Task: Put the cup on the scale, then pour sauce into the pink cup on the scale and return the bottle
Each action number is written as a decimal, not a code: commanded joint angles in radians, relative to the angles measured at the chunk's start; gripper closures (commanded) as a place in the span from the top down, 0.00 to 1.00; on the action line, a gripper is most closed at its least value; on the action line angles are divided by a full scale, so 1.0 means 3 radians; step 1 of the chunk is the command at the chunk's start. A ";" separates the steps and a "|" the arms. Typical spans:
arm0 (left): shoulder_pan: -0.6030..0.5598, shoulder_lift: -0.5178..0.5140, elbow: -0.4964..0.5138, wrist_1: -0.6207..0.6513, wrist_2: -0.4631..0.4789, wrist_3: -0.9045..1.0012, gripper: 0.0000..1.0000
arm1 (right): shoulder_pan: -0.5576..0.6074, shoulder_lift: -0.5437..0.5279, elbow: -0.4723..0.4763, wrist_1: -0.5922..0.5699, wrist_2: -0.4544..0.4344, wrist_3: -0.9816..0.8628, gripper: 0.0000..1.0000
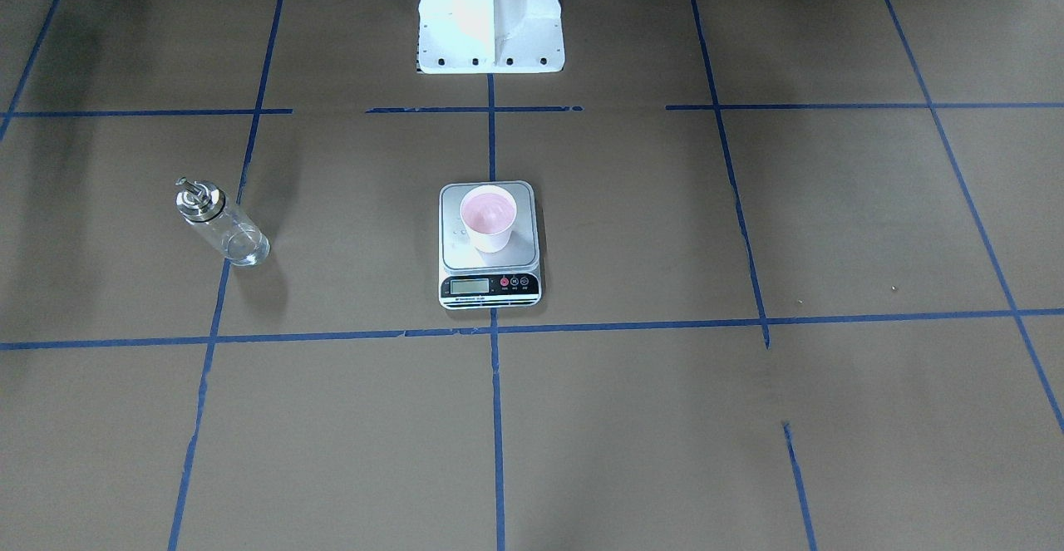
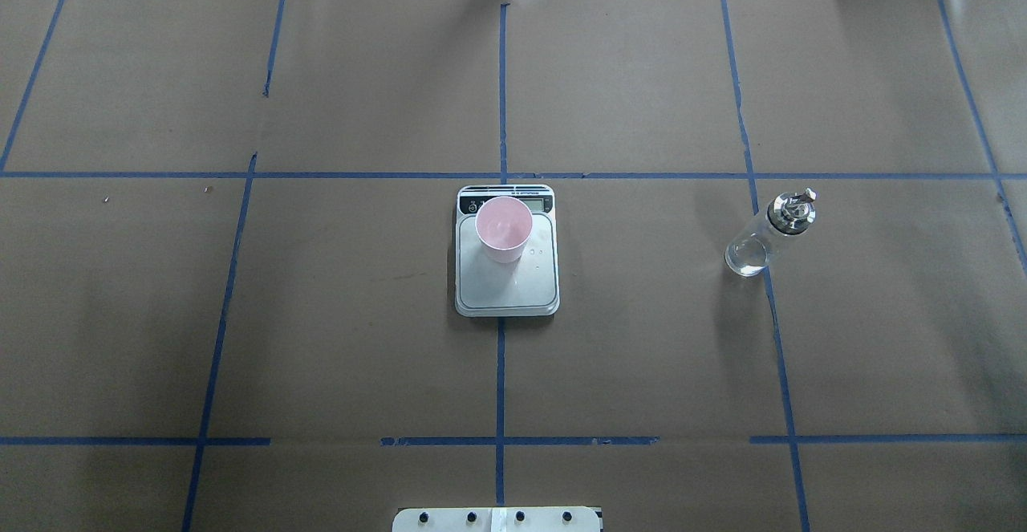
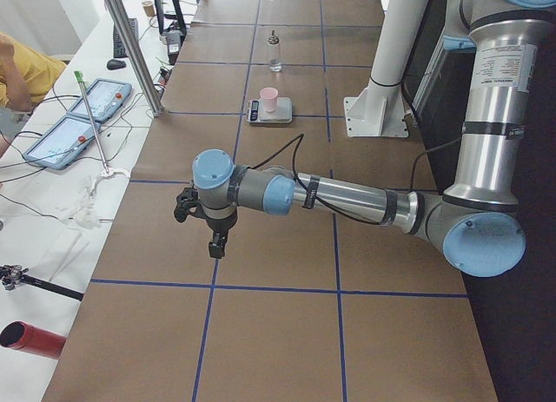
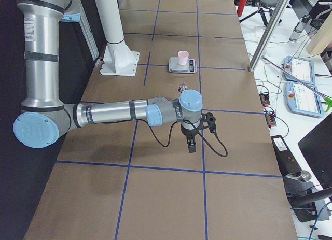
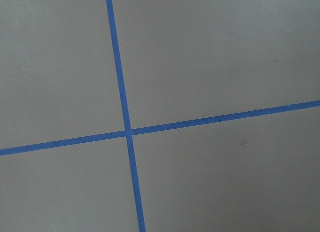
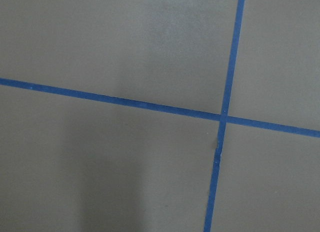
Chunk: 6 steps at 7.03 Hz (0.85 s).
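cup: pink cup [image 2: 503,229] stands upright on the scale [image 2: 507,295], on the platform's half nearer the display strip, a bit toward the robot's left; narrower than the platform.
cup contents: inside is pink; cannot tell whether any liquid is in it.
scale: flat on the table [image 2: 361,315] at the middle, straddling a blue tape line [image 2: 500,379], display end away from the robot. A few small drops sit on the platform just beside the cup.
bottle: clear glass bottle [image 2: 758,239] upright on the table on the robot's right side, metal collar and spout on top, well apart from the scale, touching nothing else. Fill level not readable.
left arm: stretched out low over the table's left end, wrist bent, left gripper [image 3: 215,244] pointing down above the paper, holding nothing seen.
left gripper state: seen in the side view only, so cannot tell if spread or closed.
right arm: same pose at the table's right end, right gripper [image 4: 191,145] pointing down above the paper, nearer the table's end than the bottle.
right gripper state: cannot tell, side view only.
gripper vs task things: both well apart from cup, scale and bottle.
wrist views: only brown paper and crossing tape lines.
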 commanded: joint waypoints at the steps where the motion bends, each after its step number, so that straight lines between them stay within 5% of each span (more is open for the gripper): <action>1: -0.0006 -0.0095 0.0059 0.0041 0.0040 0.0263 1.00 | 0.0083 0.0095 0.0008 -0.0263 0.0198 -0.0002 1.00; 6: -0.0058 -0.0095 -0.0002 0.0246 0.0014 0.0275 1.00 | 0.0099 0.0157 -0.0069 -0.0355 0.0275 -0.0007 1.00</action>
